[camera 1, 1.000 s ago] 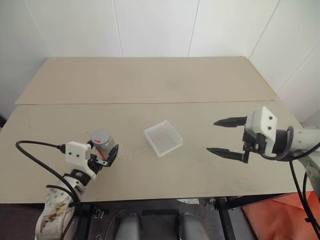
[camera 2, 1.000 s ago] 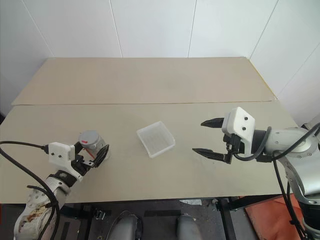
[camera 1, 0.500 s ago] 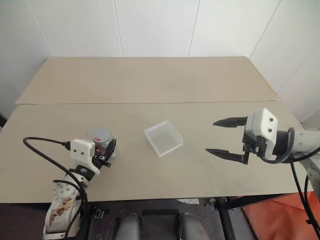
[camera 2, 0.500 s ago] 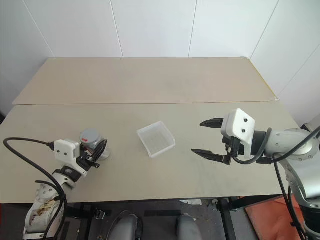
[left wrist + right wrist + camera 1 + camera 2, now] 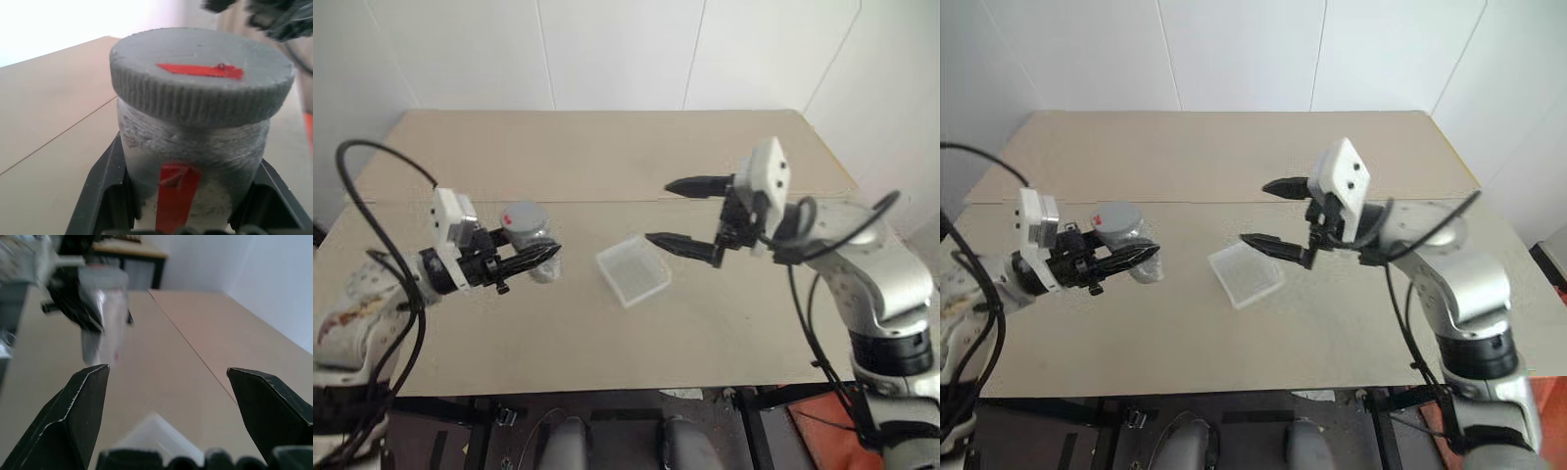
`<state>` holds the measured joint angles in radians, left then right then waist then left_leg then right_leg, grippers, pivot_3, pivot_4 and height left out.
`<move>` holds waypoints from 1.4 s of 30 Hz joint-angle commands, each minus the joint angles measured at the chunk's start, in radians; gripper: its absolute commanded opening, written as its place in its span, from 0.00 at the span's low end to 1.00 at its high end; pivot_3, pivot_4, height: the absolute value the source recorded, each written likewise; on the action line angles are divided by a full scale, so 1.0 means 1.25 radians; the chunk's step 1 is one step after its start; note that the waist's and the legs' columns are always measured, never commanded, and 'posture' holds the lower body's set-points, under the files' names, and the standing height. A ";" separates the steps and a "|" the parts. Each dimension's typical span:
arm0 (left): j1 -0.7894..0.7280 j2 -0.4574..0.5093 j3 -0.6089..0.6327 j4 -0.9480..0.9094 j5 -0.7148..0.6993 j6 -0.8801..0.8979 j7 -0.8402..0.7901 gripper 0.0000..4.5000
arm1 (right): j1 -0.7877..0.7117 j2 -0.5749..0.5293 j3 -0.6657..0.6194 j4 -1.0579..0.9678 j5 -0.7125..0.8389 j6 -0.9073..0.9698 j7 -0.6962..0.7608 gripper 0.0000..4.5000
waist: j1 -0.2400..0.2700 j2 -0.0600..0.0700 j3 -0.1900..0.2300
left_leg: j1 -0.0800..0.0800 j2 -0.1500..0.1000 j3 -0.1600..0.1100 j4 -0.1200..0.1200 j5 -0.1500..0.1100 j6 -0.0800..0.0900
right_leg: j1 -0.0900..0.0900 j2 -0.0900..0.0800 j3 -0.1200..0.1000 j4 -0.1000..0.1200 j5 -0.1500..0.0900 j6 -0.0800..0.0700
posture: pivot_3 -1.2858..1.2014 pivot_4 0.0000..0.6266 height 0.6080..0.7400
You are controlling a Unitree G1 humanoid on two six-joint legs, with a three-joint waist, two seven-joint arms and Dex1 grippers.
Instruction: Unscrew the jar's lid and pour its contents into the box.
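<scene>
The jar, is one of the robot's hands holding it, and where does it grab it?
Yes. The left gripper holds the jar by its body, below the grey lid. The right gripper is open and holds nothing.

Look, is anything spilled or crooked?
Nothing stands out. The jar is upright in the left end effector, its lid still on, so nothing has spilled. The box sits flat on the table, a bit turned.

A beige table (image 5: 607, 166) with a seam across it stands against white wall panels (image 5: 617, 49).
</scene>
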<state>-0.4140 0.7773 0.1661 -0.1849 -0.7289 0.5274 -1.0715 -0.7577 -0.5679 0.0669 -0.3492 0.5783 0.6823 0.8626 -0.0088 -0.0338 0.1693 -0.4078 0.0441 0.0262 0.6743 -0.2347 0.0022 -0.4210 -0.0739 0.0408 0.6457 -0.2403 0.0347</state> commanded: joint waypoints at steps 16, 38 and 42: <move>-0.281 -0.128 -0.176 0.278 0.131 -0.112 -0.247 0.42 | -0.148 0.138 0.090 0.096 -0.038 0.062 -0.063 1.00 | -0.006 0.000 0.000 | -0.003 0.000 0.000 0.001 0.000 0.000 | -0.002 0.001 0.000 0.001 0.000 0.000 | 0.52 0.24 1.00; -0.300 -0.139 -0.185 0.292 0.124 -0.160 -0.405 0.42 | -0.134 0.159 0.072 0.201 0.064 -0.118 0.350 0.61 | -0.005 0.000 0.000 | -0.004 0.000 -0.001 0.001 0.000 0.000 | -0.003 0.001 0.000 0.001 0.000 0.000 | 0.52 0.24 1.00; -0.315 -0.120 -0.228 0.268 0.076 -0.158 -0.434 0.42 | -0.186 0.152 0.138 0.346 0.079 -0.253 0.582 0.61 | -0.005 0.000 0.000 | -0.004 0.000 -0.001 0.002 0.000 0.000 | -0.002 0.001 -0.001 0.000 0.000 0.000 | 0.52 0.24 1.00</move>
<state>-0.7798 0.5950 -0.1502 0.1300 -0.5868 0.3268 -1.6107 -0.9526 -0.3634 0.1983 0.0842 0.6150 0.4653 1.4248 -0.0156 -0.0334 0.1696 -0.4124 0.0445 0.0247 0.6773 -0.2347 0.0024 -0.4235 -0.0730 0.0397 0.6462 -0.2400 0.0351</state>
